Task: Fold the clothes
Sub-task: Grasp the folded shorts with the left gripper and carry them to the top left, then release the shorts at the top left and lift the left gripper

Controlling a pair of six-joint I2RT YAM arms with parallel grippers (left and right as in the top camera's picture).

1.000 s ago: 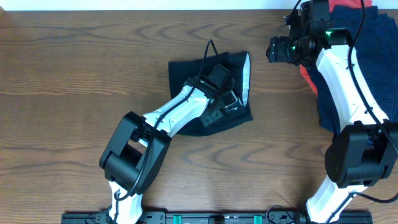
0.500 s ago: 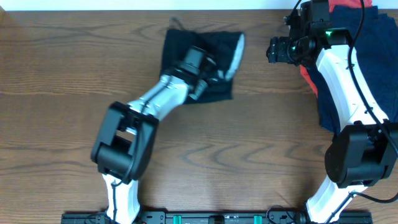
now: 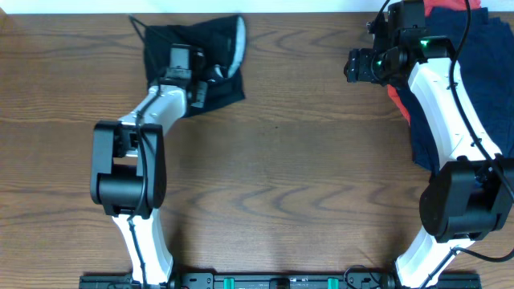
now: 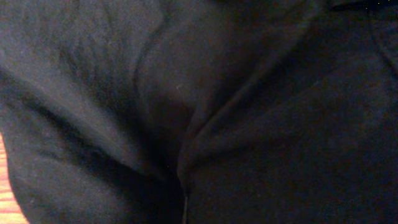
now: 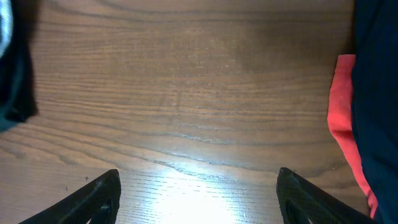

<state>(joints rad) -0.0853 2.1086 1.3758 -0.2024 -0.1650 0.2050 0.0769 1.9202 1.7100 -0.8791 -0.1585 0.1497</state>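
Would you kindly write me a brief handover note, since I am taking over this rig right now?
Left pincer: down on the black shorts; shut, its camera shows only fabric.
Right pincer: open, empty, above bare table.
Shorts: bunched compactly at the table's far left, grey-white waistband showing.
Done: apparently a rough fold.
Left: neaten the fold, then lift the left arm clear.
Navy garments lie piled far right.

Shorts [image 3: 161, 48]: plain black; waistband strip [image 3: 238, 38] light grey-white.
Table [image 3: 281, 160]: brown, wavy wood grain; white glare patch between the jaws of the right gripper [image 5: 199, 193], whose fingers [image 5: 99, 193] are black.
Right of those jaws: red-orange garment [image 5: 341, 118], then navy garment [image 5: 379, 93].
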